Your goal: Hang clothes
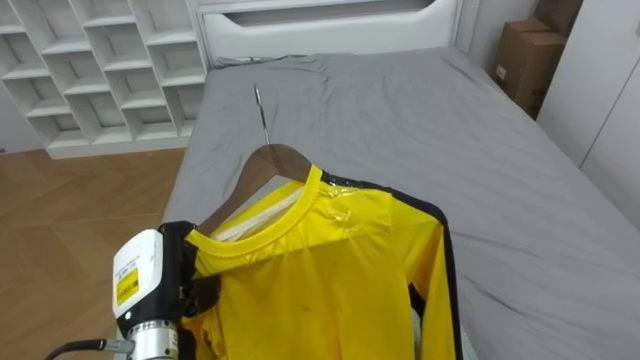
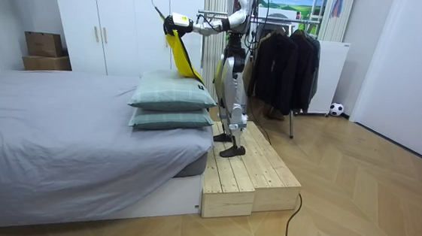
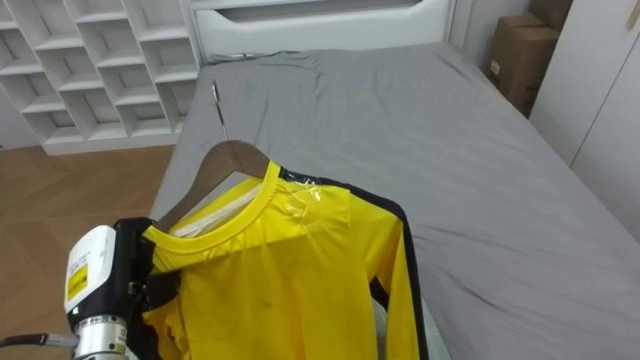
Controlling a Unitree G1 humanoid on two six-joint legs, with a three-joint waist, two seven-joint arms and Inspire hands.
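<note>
Left arm enters from the eye views' lower left corner, forearm angled up and forward. The wrist is a white cylindrical casing with a yellow label and a metal collar below it. Left hand point(image 1: 200, 288) is dark and sits just beyond the wrist, fingers curled round the lower left end of the hanger point(image 1: 268, 160); only part of the fingers can be seen. In the room view the robot stands upright on both legs, facing the room view's left. Left arm is raised at about shoulder height, elbow slightly bent, forearm stretched toward the room view's left with the hand at the end of the reach.
</note>
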